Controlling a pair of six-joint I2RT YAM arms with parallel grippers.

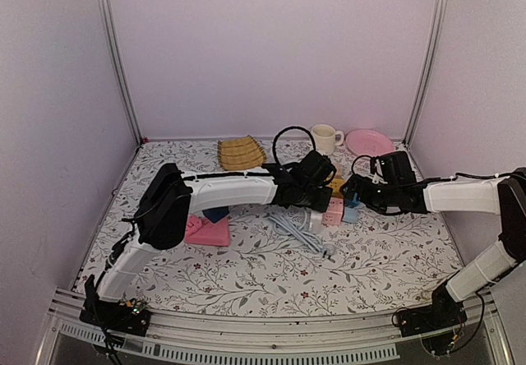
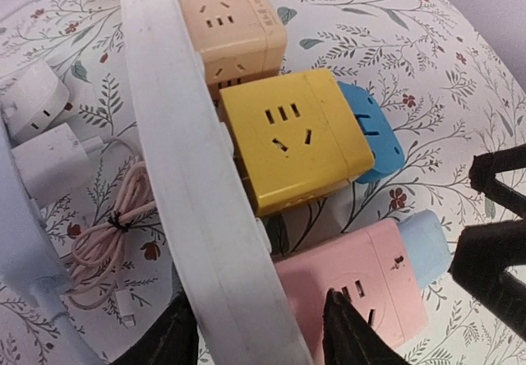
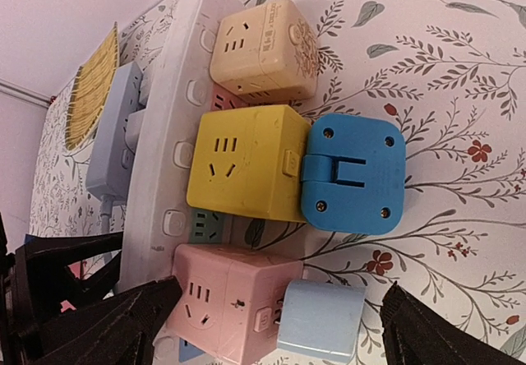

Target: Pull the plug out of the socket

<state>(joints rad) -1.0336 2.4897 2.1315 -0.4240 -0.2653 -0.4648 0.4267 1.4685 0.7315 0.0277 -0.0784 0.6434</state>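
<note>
The socket (image 3: 168, 110), a long white strip, carries beige, yellow (image 3: 246, 164) and pink (image 3: 222, 303) cube adapters. A pale blue plug (image 3: 320, 320) sits in the pink cube's side, and a darker blue plug (image 3: 353, 176) sits on the yellow cube. My right gripper (image 3: 275, 332) is open wide, with its fingers either side of the pink cube and pale blue plug, touching neither. My left gripper (image 2: 255, 316) straddles the socket (image 2: 189, 176). One of its fingers lies against the strip's outer edge and the other rests on the pink cube (image 2: 362, 283). From above, both grippers (image 1: 316, 194) (image 1: 355, 192) meet over the cubes.
A slimmer grey-blue strip (image 3: 115, 135) lies beside the socket, with its grey cable (image 1: 296, 229) trailing forward. White chargers (image 2: 41, 127) and a coiled pink cable (image 2: 115, 225) lie near the left gripper. A woven mat (image 1: 240, 153), mug (image 1: 325, 138) and pink plate (image 1: 370, 142) stand at the back.
</note>
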